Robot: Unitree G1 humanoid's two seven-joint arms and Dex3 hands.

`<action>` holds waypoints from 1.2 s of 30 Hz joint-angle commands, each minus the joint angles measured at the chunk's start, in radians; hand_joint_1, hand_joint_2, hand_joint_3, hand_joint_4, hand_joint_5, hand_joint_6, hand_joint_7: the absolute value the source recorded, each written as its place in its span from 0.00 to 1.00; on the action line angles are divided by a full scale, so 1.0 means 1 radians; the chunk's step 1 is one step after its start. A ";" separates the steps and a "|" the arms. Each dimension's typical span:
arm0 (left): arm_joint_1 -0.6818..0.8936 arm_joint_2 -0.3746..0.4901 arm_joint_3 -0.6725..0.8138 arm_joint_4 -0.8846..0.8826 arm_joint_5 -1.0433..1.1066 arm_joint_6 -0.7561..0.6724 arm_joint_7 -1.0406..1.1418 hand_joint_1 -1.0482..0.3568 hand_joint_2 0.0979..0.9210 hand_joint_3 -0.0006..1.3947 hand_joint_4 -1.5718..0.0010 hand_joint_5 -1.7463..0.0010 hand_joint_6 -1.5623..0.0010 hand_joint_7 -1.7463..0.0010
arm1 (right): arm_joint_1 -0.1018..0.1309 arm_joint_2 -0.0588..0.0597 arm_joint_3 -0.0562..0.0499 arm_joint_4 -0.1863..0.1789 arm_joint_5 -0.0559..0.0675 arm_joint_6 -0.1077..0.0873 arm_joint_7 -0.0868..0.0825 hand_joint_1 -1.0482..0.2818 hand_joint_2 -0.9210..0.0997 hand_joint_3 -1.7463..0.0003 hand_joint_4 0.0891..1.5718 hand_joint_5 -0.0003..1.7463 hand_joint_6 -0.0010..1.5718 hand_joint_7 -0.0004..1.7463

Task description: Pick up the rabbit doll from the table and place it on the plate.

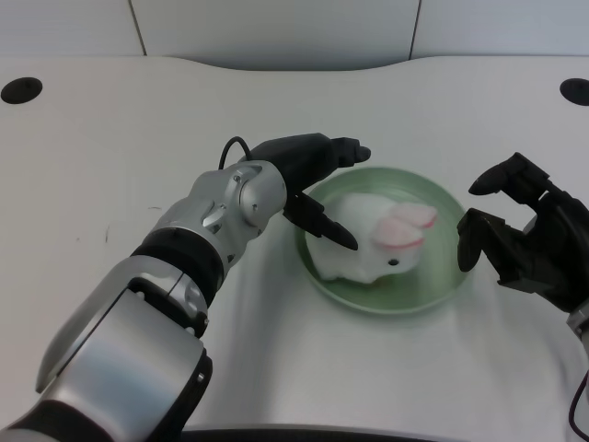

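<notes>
We see the white table [110, 166] first, then the green plate [442, 207] on it. The rabbit doll [373, 241] lies on the plate, its long side running left to right, pink ears toward the right hand [525, 235]. Our left hand [308, 180] is just left of the doll and nearer to it. Its fingers [327, 228] are spread apart and hold nothing, one tip right by the doll's side.

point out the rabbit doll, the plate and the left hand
rabbit doll [373, 241], head view, on its white body
plate [442, 285], head view, on the bare green rim at the right
left hand [308, 175], head view, on the black palm
</notes>
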 commanded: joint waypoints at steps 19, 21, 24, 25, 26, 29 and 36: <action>-0.017 0.009 0.003 -0.004 -0.003 -0.003 0.000 0.15 0.90 0.00 0.92 1.00 0.86 1.00 | 0.006 -0.014 -0.003 0.005 0.000 -0.010 -0.003 0.50 0.42 0.48 0.45 1.00 0.38 0.87; -0.017 0.009 0.003 -0.004 -0.003 -0.003 0.000 0.15 0.90 0.00 0.92 1.00 0.86 1.00 | 0.006 -0.014 -0.003 0.005 0.000 -0.010 -0.003 0.50 0.42 0.48 0.45 1.00 0.38 0.87; -0.017 0.009 0.003 -0.004 -0.003 -0.003 0.000 0.15 0.90 0.00 0.92 1.00 0.86 1.00 | 0.006 -0.014 -0.003 0.005 0.000 -0.010 -0.003 0.50 0.42 0.48 0.45 1.00 0.38 0.87; -0.017 0.009 0.003 -0.004 -0.003 -0.003 0.000 0.15 0.90 0.00 0.92 1.00 0.86 1.00 | 0.006 -0.014 -0.003 0.005 0.000 -0.010 -0.003 0.50 0.42 0.48 0.45 1.00 0.38 0.87; -0.017 0.009 0.003 -0.004 -0.003 -0.003 0.000 0.15 0.90 0.00 0.92 1.00 0.86 1.00 | 0.006 -0.014 -0.003 0.005 0.000 -0.010 -0.003 0.50 0.42 0.48 0.45 1.00 0.38 0.87; -0.017 0.009 0.003 -0.004 -0.003 -0.003 0.000 0.15 0.90 0.00 0.92 1.00 0.86 1.00 | 0.006 -0.014 -0.003 0.005 0.000 -0.010 -0.003 0.50 0.42 0.48 0.45 1.00 0.38 0.87; -0.017 0.009 0.003 -0.004 -0.003 -0.003 0.000 0.15 0.90 0.00 0.92 1.00 0.86 1.00 | 0.006 -0.014 -0.003 0.005 0.000 -0.010 -0.003 0.50 0.42 0.48 0.45 1.00 0.38 0.87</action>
